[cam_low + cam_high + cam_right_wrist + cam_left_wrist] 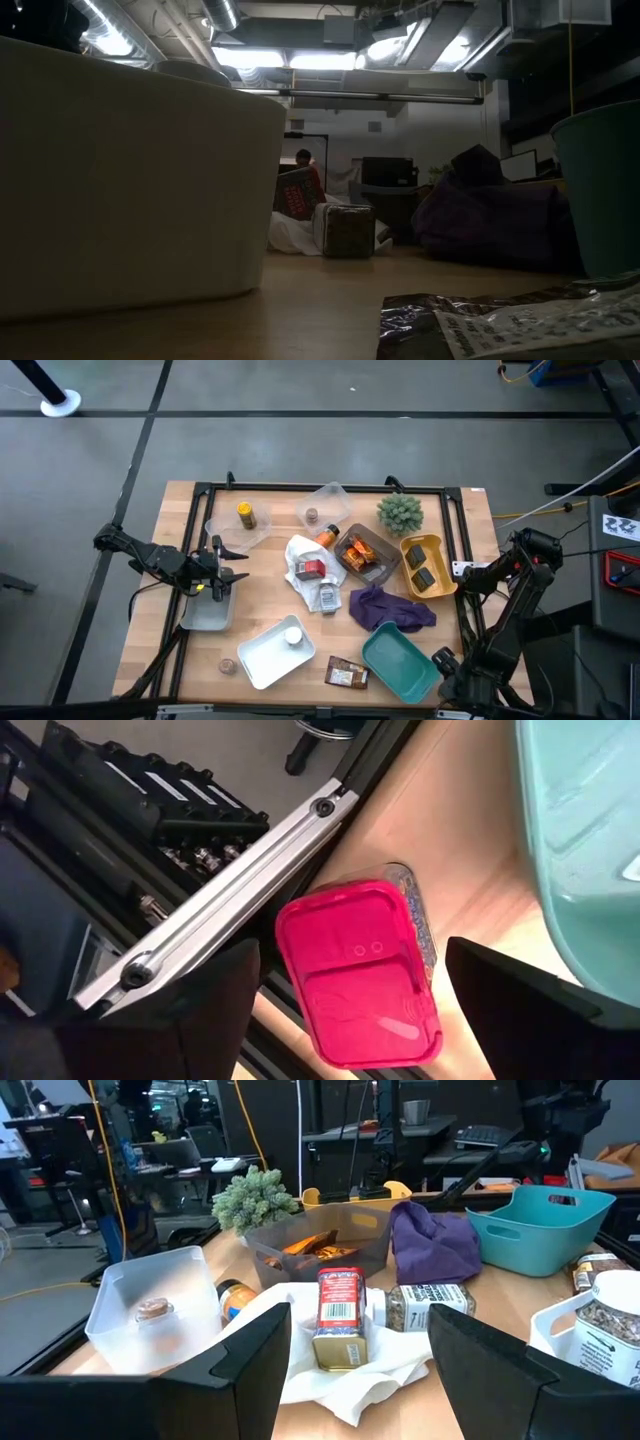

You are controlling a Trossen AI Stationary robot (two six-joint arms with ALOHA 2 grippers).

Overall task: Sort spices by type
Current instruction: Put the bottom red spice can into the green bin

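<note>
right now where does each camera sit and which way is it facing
High view: above the table, looking straight down; both arms show, left hand over a grey tray.
Low view: at tabletop height, looking level across to the room; part of the left arm shows.
Left wrist view: on the left arm, facing the red box on the white cloth, past its open fingers.
Right wrist view: on the right arm, facing a pink-lidded container, between its open fingers.
Shared: high and left wrist views both show the teal tray.
</note>
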